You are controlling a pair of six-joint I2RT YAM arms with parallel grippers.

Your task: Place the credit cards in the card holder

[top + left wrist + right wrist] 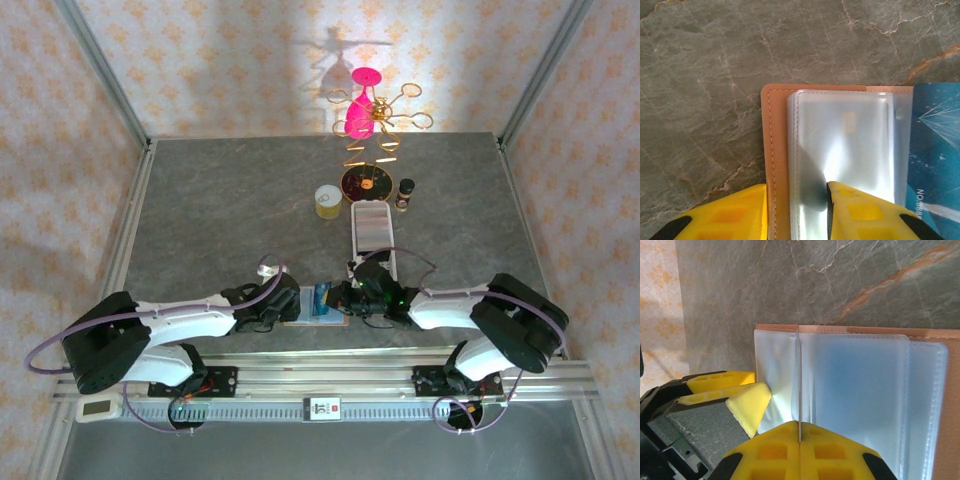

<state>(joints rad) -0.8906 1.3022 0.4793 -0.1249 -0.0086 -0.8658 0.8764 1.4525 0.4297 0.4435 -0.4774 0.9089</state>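
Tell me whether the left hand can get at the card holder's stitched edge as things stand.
Probably yes: the left hand straddles the card holder at its tan edge and clear sleeves, with nothing lying between. The blue card sits off to the far side.

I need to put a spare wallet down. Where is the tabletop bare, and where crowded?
Bare: the left stretch of the table, between its left edge and the yellow container; and the right stretch, beyond the white tray and small dark bottle. Crowded: near centre, where the left gripper and right gripper meet over the card holder.
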